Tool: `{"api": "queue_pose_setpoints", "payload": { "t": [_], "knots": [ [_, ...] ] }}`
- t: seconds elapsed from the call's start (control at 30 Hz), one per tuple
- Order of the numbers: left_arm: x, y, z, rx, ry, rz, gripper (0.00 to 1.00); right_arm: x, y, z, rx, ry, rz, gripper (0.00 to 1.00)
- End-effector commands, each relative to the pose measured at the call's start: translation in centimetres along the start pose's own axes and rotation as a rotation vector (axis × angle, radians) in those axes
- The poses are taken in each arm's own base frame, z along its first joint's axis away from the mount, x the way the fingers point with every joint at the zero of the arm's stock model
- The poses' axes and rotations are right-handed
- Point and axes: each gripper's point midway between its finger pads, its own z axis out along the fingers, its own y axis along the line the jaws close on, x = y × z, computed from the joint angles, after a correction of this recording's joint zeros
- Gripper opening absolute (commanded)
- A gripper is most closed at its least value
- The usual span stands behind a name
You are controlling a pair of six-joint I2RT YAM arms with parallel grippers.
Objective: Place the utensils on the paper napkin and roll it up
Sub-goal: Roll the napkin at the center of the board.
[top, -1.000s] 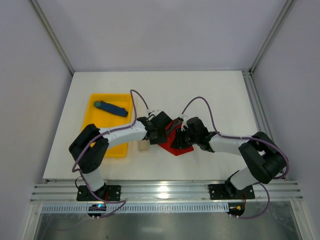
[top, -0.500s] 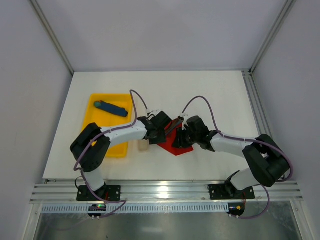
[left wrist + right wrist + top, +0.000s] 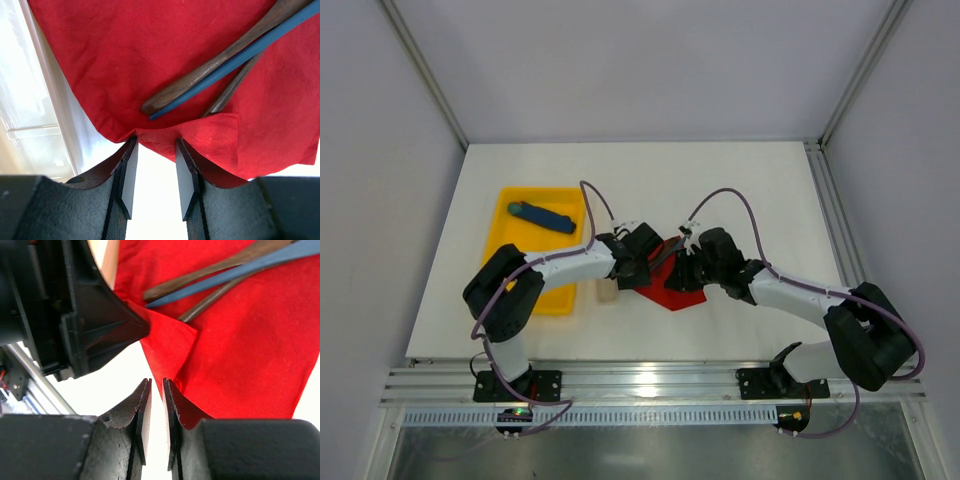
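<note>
The red paper napkin (image 3: pixel 672 293) lies at the table's middle, between my two grippers. In the left wrist view the napkin (image 3: pixel 150 50) carries brown wooden utensils (image 3: pixel 220 60) and a slim blue stick (image 3: pixel 240 52). Its near edge is folded up at my left gripper (image 3: pixel 155 142), whose jaws stand a little apart with bare table between them. My left gripper (image 3: pixel 648 268) is at the napkin's left edge, my right gripper (image 3: pixel 688 272) at its middle. In the right wrist view my right gripper (image 3: pixel 156 382) has only a narrow gap, with a folded napkin (image 3: pixel 250 340) corner at its tips. The utensils (image 3: pixel 210 267) lie beyond.
A yellow tray (image 3: pixel 505 215) at the left holds a blue stick-shaped object (image 3: pixel 542 216). A long, clear plastic box lies between the tray and the napkin. The left gripper's fingers (image 3: pixel 120 327) are close to the right gripper's left side.
My right arm's elbow has swung out to the right while its gripper stayed at the napkin. My left arm has barely moved.
</note>
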Motion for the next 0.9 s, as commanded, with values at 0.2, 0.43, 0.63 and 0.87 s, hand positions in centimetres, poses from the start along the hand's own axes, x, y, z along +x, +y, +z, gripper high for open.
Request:
{"api": "queue_pose_setpoints", "payload": {
  "t": [0.2,0.43,0.63,0.87],
  "knots": [
    [-0.3,0.3,0.3,-0.018,-0.011,-0.032,0.40,-0.3,2.7,0.7,-0.107,-0.021,0.001,0.22],
    [-0.2,0.4,0.4,-0.019,-0.006,-0.041,0.40,1.8,2.1,2.3,-0.098,0.029,0.017,0.22],
    [0.1,0.8,0.6,-0.032,0.000,-0.036,0.40,3.9,-0.1,3.1,-0.014,0.071,0.049,0.21],
    [0.6,0.5,0.8,-0.010,0.017,-0.049,0.40,4.8,-1.6,2.7,0.056,0.081,0.067,0.20]
  ]
}}
